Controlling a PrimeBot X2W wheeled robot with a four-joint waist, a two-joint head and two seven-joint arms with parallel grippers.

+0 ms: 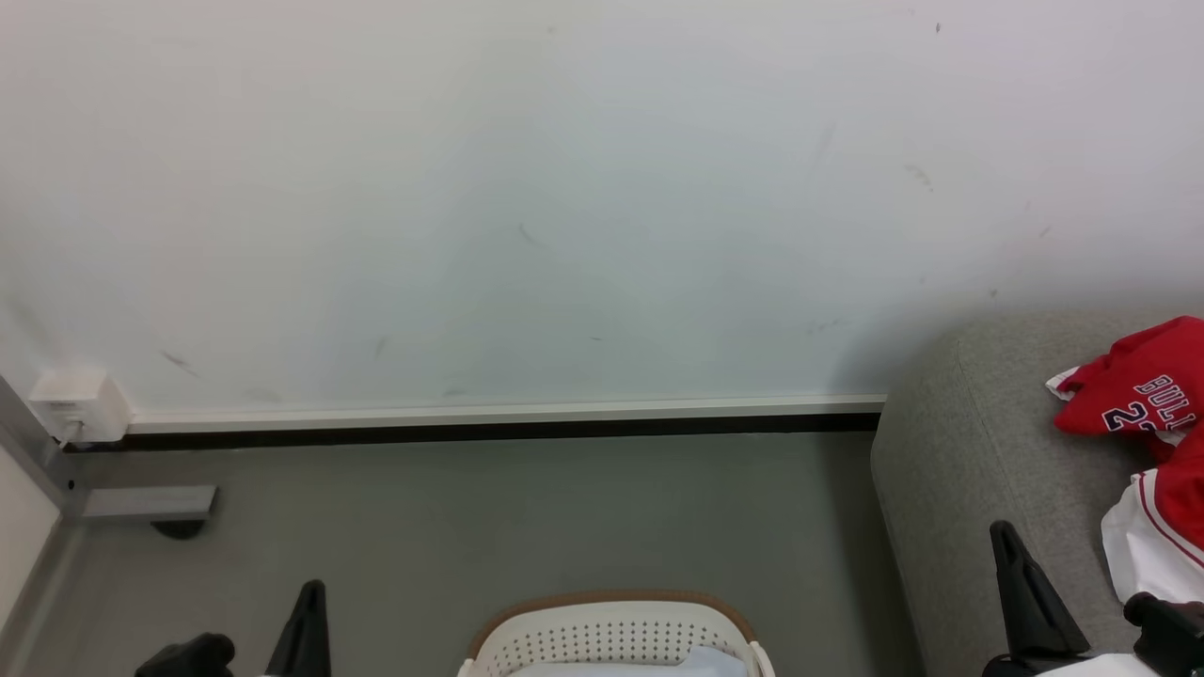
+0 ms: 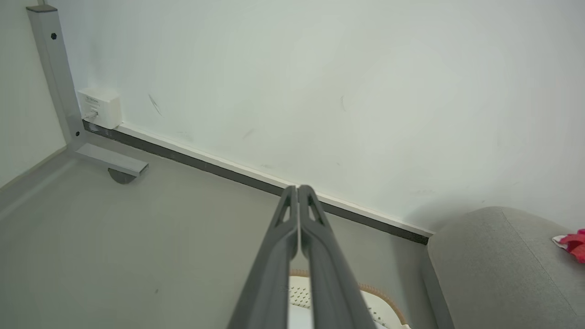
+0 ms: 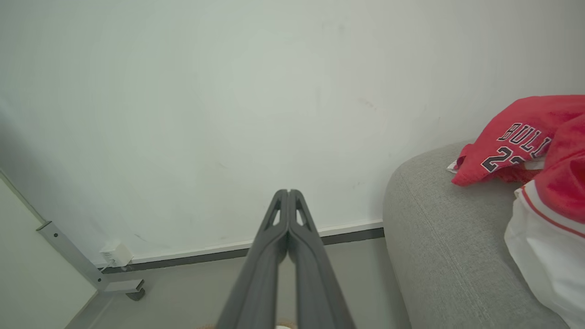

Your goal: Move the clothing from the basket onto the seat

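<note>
The red jersey point(image 3: 516, 146) with white-and-navy lettering is lying crumpled on the light-grey sofa point(image 3: 438, 237), close to its rounded arm. A second red garment point(image 3: 544, 228) with white panels and stripe trim is lying just beside it and is overlapping its near edge. The cream perforated laundry basket point(image 1: 611, 635) with the brown rim is sitting on the grey floor point(image 1: 470, 527), just left of the sofa arm. Something pale is showing inside it, too little to tell what.

The left hand point(image 2: 298, 188) is hovering to the left of the basket, its two dark fingers pressing flat together and gripping nothing. The right hand point(image 3: 288, 192) is hanging by the sofa arm, near the white-panelled garment, its fingers likewise squeezing together on nothing. Both are pointing toward the white wall point(image 1: 564, 188) and its dark baseboard point(image 1: 489, 431).
</note>
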